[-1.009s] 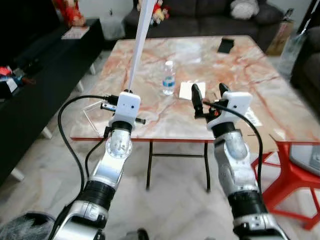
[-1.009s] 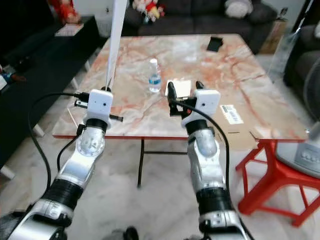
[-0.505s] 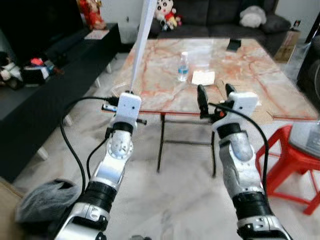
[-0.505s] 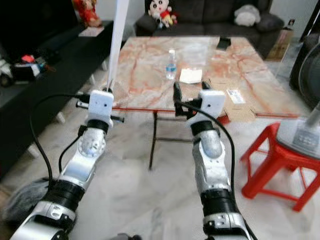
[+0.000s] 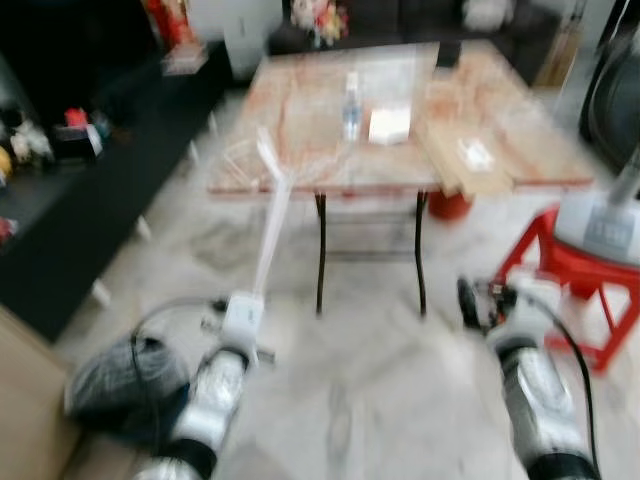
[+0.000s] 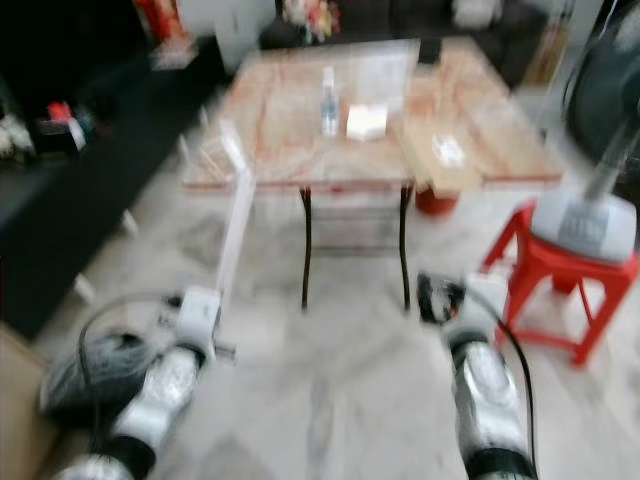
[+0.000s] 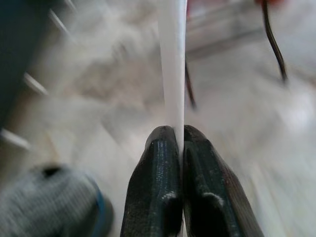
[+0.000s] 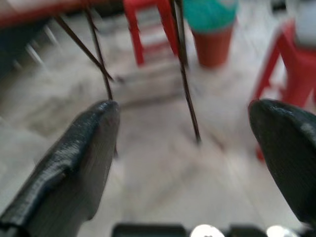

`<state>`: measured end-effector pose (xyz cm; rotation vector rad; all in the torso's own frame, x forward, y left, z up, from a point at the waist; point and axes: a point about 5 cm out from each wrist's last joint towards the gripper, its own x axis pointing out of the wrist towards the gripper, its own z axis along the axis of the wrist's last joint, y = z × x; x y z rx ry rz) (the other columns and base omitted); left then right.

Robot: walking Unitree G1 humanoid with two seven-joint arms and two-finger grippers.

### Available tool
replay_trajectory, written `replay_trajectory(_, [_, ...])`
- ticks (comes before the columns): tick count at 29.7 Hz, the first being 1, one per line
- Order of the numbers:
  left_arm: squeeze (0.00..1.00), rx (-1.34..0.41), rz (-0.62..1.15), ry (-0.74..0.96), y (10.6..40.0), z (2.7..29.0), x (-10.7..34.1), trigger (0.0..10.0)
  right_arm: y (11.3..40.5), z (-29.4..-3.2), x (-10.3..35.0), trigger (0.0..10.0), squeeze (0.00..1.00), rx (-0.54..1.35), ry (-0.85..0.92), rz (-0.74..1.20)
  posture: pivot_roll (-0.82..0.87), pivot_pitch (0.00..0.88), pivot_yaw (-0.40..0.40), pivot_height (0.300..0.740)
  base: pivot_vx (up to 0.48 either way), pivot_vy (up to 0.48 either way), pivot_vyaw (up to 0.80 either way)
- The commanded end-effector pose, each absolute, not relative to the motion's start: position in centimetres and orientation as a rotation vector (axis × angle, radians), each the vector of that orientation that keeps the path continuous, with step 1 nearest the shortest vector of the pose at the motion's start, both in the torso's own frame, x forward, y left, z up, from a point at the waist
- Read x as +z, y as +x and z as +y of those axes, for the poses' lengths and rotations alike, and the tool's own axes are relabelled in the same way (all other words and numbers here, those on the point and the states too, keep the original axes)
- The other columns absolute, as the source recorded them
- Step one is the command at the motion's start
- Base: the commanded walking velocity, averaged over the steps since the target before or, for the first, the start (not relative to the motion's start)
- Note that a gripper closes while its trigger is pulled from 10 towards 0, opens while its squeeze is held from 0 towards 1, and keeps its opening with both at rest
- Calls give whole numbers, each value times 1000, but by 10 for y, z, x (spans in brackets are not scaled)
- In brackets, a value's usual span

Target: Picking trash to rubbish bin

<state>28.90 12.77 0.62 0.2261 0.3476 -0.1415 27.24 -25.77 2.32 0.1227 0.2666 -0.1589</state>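
The pictures are blurred by motion. My left gripper (image 7: 177,136) is shut on a long white strip (image 5: 272,215) that rises from the fingers toward the table's near edge. It hangs low over the marble floor. My right gripper (image 8: 183,106) is open and holds nothing, low on the right (image 5: 480,300) beside the red stool. A rubbish bin lined with a grey bag stands on the floor just left of the left arm. On the marble table (image 5: 330,182) stand a water bottle (image 5: 351,95) and a white paper (image 5: 389,125).
A red stool (image 5: 545,250) carrying a grey fan base (image 5: 600,225) stands at the right. Flat cardboard (image 5: 470,160) overhangs the table's right side. An orange pot with a teal top (image 8: 212,29) sits under the table. A dark low cabinet (image 5: 60,200) runs along the left.
The camera has backed away from the table, which now looks farther off. Both arms have dropped low toward the floor. The left gripper still holds the white strip.
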Motion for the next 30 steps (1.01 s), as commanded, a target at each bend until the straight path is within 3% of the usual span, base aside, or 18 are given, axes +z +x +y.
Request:
replay_trajectory(1, [0, -115, 465, 212, 274, 141, -14, 10000, 255, -263, 1, 10000, 0, -201, 141, 373, -192, 74, 75, 740, 0, 0, 0])
replay_trajectory(5, [0, -96, 662, 207, 239, 154, -49, 10000, 215, -271, -35, 10000, 0, -295, 142, 575, -189, 73, 85, 740, 0, 0, 0])
replay_trajectory(8, [0, -95, 730, 208, 223, 158, -60, 10000, 202, -271, -45, 10000, 0, -326, 182, 625, -195, 68, 86, 740, 0, 0, 0])
replay_trajectory(10, [0, -50, 885, 199, 189, 170, -81, 10000, 171, -272, -64, 10000, 0, -359, 163, 754, -193, 55, 86, 740, 0, 0, 0])
replay_trajectory(13, [0, -9, 970, 191, 168, 178, -91, 10000, 157, -272, -71, 10000, 0, -366, 161, 802, -201, 51, 86, 740, 0, 0, 329])
replay_trajectory(20, [0, 14, 979, 166, 159, 180, -94, 10000, 143, -275, -76, 10000, 0, -394, 157, 842, -191, 42, 78, 740, 0, 0, 737])
replay_trajectory(30, [0, 11, 940, 159, 175, 175, -88, 10000, 156, -273, -72, 10000, 0, -370, 139, 824, -180, 55, 59, 740, 0, 0, 769])
